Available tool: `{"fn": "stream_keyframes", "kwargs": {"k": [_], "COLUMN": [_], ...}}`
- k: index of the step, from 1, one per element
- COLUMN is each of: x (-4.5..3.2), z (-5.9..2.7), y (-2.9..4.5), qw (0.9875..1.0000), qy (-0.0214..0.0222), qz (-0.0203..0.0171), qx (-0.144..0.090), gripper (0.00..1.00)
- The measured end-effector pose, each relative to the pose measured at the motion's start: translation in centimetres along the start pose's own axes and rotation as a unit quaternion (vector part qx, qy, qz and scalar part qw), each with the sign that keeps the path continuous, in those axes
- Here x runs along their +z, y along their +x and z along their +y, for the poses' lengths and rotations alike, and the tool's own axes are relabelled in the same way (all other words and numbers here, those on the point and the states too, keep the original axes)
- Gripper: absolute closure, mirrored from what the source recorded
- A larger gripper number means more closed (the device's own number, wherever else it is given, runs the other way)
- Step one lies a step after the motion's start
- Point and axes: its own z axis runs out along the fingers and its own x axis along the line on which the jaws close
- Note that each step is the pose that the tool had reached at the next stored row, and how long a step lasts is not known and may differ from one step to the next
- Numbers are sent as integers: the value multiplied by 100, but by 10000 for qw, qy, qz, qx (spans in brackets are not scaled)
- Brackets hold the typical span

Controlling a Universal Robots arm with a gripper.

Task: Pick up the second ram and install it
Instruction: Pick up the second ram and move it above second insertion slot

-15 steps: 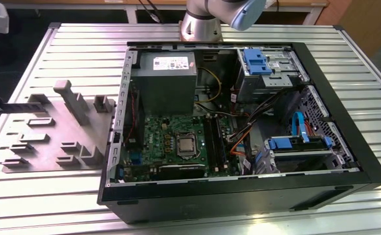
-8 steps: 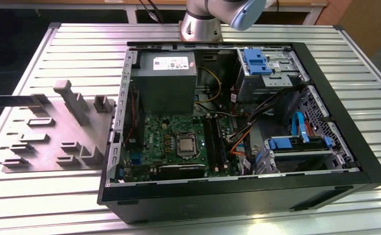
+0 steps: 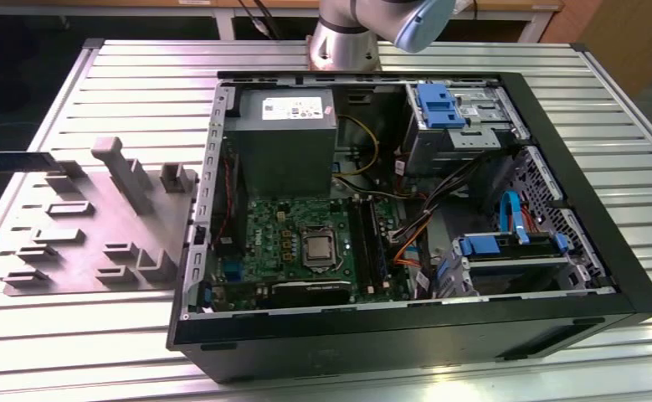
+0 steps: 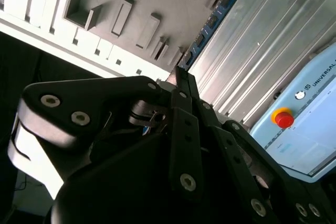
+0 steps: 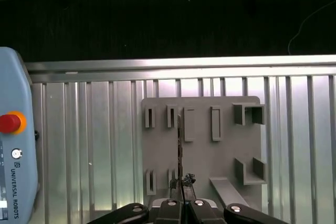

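First wrist view shows the gripper (image 5: 180,195) with its fingers pinched narrow on one end of the second ram (image 5: 180,145), seen edge-on as a thin dark line. In the second wrist view the second ram (image 4: 211,23) is a blue-green stick with a row of black chips, too foreshortened to count. Behind it in both wrist views lies one grey fixture plate (image 5: 205,156) on the slatted metal table (image 5: 79,145); whether the stick's far end touches the plate cannot be told. The plate carries four slim pockets in its far row, two in the near row, two open brackets and one tall upright post. One pale blue pendant (image 5: 13,182) rests on the table beside the plate, with one red button (image 5: 9,123) on a yellow ring and dark lettering along its face. In the exterior view the plate (image 3: 91,226) sits at the exterior view's left, just beside one open black computer case (image 3: 415,339) lying on its side. Inside the case are one green motherboard (image 3: 269,226) with one silver processor (image 3: 318,247), one grey power supply (image 3: 286,151) bearing a pale printed label (image 3: 292,107), and two blue drive clips (image 3: 438,105)
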Motion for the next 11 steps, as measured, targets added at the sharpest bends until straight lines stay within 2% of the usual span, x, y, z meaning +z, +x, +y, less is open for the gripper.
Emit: {"fn": "stream_keyframes", "kwargs": {"k": [5,11], "x": [-88,-247], "z": [0,1], "y": [-1,-4], "qw": [10000,10000], "qy": [0,0], "qz": [0,0], "qx": [2,5], "gripper": [89,89]}}
